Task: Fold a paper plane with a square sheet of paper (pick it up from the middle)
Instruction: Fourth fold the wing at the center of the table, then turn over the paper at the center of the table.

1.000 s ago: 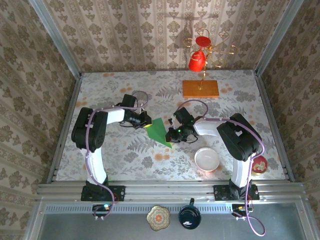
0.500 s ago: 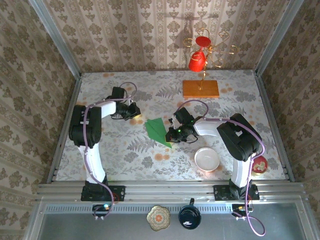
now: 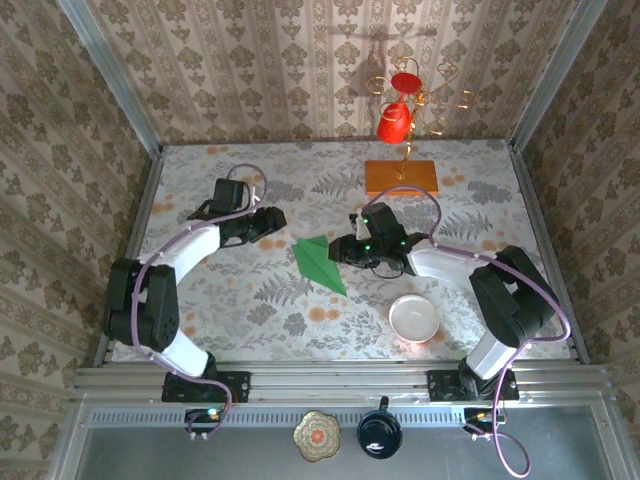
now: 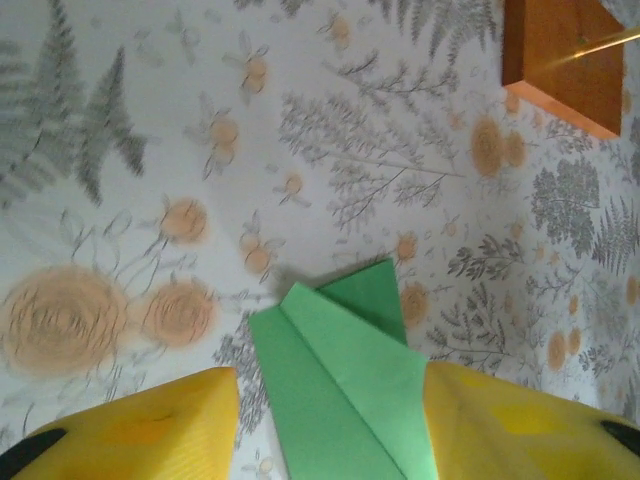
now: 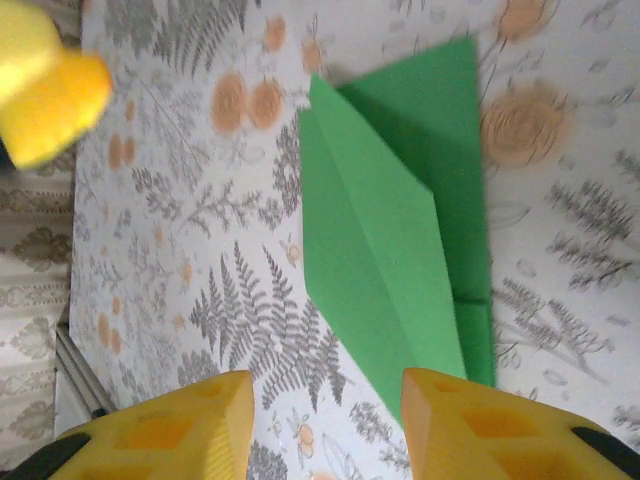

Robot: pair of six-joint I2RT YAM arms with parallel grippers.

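I watch the plane (image 3: 318,264) lie flat on the table (image 3: 240,300), long axis far-left to near-right. Both grippers' jaws are spread and empty: right gripper (image 3: 338,249) just beside it, left gripper (image 3: 272,222) farther.

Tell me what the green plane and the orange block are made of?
The paper plane looks like thin matte paper: crisp creases, flat stacked flaps, no shine. The orange block seems to be wood, smooth and perhaps varnished: warm brown face, paler cut edge, though I can't be sure.
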